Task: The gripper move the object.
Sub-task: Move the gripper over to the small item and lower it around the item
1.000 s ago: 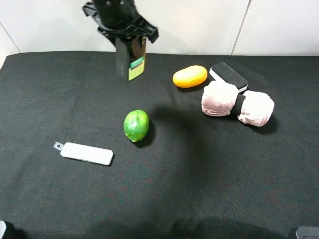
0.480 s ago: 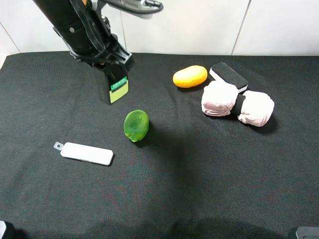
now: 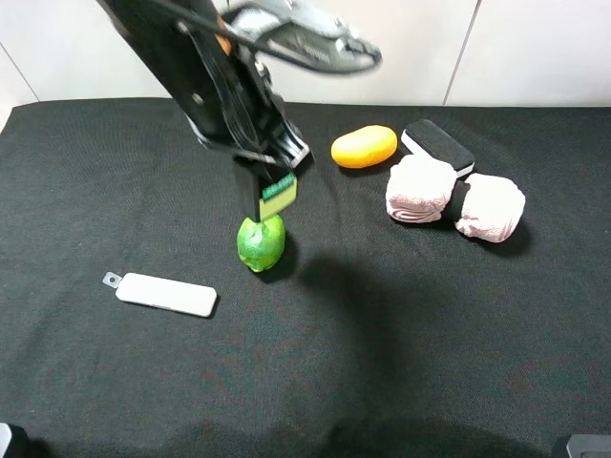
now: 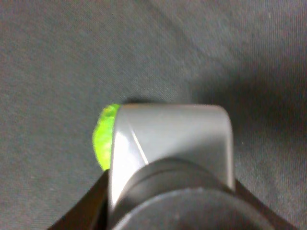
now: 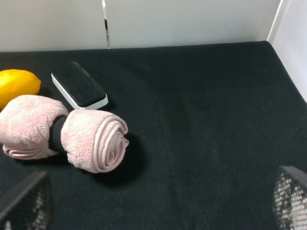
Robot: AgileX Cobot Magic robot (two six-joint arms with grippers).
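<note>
L gripper (image 3: 268,179) w/ bottle (image 3: 278,198) moved over to lime (image 3: 261,244).

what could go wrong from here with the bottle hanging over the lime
1. The left end effector holds the bottle just above the lime. Lowering here would likely land it on the fruit, so it tips or the lime rolls.
2. The bottle looks slightly tilted in the grasp, so it may fall over when released.
3. The left wrist view is partly blocked by the bottle, so the placing spot is poorly seen.
</note>
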